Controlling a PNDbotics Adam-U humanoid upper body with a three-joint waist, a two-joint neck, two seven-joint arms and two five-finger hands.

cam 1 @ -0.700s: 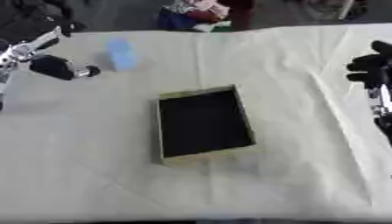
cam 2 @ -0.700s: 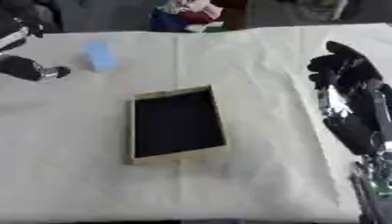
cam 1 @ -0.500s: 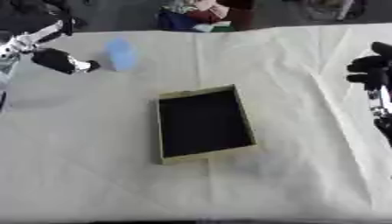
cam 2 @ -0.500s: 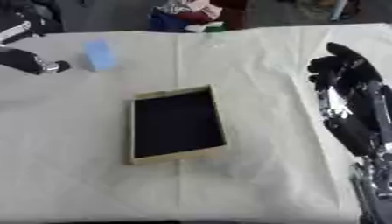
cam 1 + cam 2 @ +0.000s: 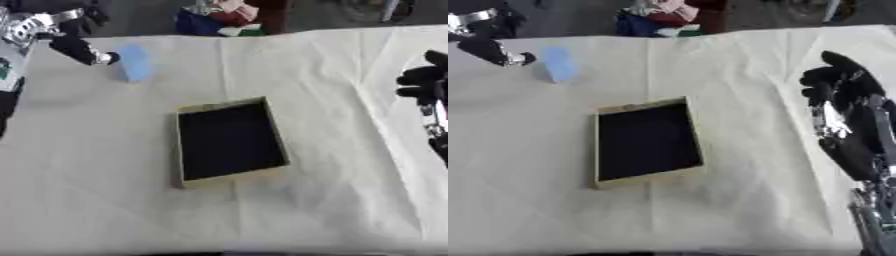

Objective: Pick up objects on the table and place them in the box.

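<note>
Left hand of mine hovers at ten o'clock, just beside the light blue block, grip unclear. Right hand rests open at three o'clock. Box sits centre.

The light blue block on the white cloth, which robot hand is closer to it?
The left hand. It sits just left of the light blue block, nearly touching it. The right hand is far off at the table's right edge, beyond the open box.
</note>
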